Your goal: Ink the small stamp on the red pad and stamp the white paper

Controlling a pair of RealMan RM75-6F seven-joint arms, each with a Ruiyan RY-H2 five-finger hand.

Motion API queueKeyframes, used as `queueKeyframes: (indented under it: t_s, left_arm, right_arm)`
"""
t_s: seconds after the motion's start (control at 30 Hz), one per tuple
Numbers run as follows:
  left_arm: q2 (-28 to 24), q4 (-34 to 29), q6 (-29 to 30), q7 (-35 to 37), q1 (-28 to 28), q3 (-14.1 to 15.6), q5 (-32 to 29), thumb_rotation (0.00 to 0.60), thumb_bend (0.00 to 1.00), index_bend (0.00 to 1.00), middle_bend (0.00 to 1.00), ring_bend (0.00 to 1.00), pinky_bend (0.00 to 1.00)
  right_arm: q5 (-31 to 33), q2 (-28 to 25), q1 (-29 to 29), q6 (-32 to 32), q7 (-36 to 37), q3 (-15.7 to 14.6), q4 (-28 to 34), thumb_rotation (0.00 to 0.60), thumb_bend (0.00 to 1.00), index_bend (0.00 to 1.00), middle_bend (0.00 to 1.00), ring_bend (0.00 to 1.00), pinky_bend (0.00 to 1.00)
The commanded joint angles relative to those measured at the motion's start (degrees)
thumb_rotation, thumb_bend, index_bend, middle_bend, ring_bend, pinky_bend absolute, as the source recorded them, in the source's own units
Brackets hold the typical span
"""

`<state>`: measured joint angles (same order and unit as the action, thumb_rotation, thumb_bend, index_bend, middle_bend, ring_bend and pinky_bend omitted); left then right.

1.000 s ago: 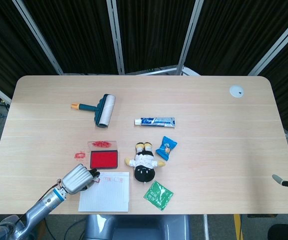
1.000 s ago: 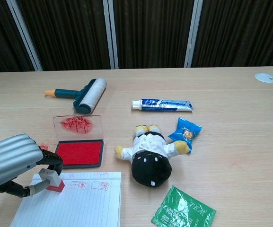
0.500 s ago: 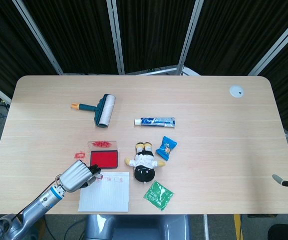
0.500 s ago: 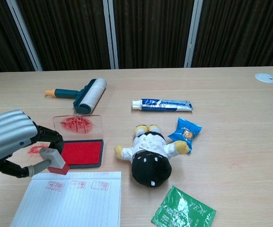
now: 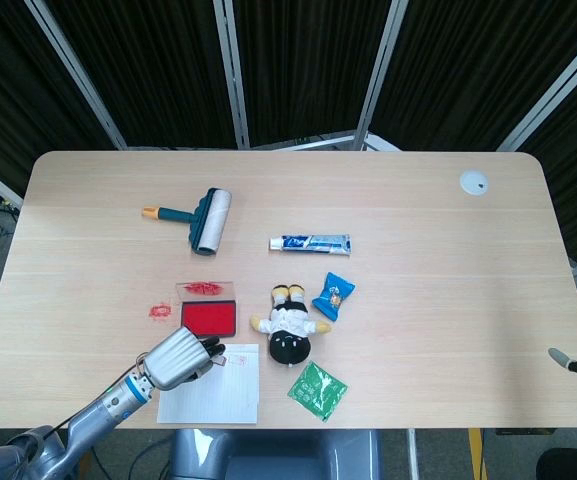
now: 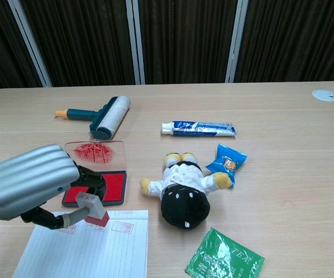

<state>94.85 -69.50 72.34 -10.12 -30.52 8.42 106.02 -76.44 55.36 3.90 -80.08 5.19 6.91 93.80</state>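
My left hand (image 5: 180, 357) (image 6: 30, 180) pinches the small stamp (image 6: 92, 208), a grey handle on a red base, tilted. The base is held above the top edge of the white lined paper (image 5: 213, 388) (image 6: 91, 252), between two red square marks. The red ink pad (image 5: 208, 318) (image 6: 113, 186) lies open just beyond the paper, partly hidden by my hand in the chest view. Its clear lid (image 6: 94, 152), smeared red, lies behind it. At the right edge of the head view only a grey part of my right arm or hand (image 5: 571, 361) shows.
A plush doll (image 5: 288, 328) (image 6: 183, 191) lies right of the pad. A green tea packet (image 6: 226, 258), a blue snack packet (image 6: 226, 160), a toothpaste tube (image 6: 198, 128) and a lint roller (image 6: 100, 116) are spread over the table. A red smudge (image 5: 158, 310) marks the wood left of the pad.
My left hand lifted the stamp off the paper's top left corner, leaving a new mark, then carried it right, still raised, above the sheet's top edge. The right side has not moved.
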Motion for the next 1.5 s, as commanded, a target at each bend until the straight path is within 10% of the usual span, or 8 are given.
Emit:
queueKeyframes:
  t_s: [0.03, 1.5]
  left_arm:
    - [1.64, 0.8, -1.15, -0.48, -0.4, 0.01, -0.04, 0.6, 0.47, 0.65, 0.6, 0.97, 1.0]
    - [8.94, 8.46, -4.18, -0.44, -0.57, 1.88, -0.55, 0.6, 0.47, 0.66, 0.61, 0.96, 1.0]
  right_arm:
    - [0.18, 0.06, 0.04, 0.15, 0.02, 0.04, -0.17, 0.6, 0.0, 0.0, 0.0, 0.0, 0.0]
    - [1.14, 0.01, 0.18, 1.03, 0.56, 0.34, -0.63, 0.6, 0.0, 0.0, 0.0, 0.0, 0.0]
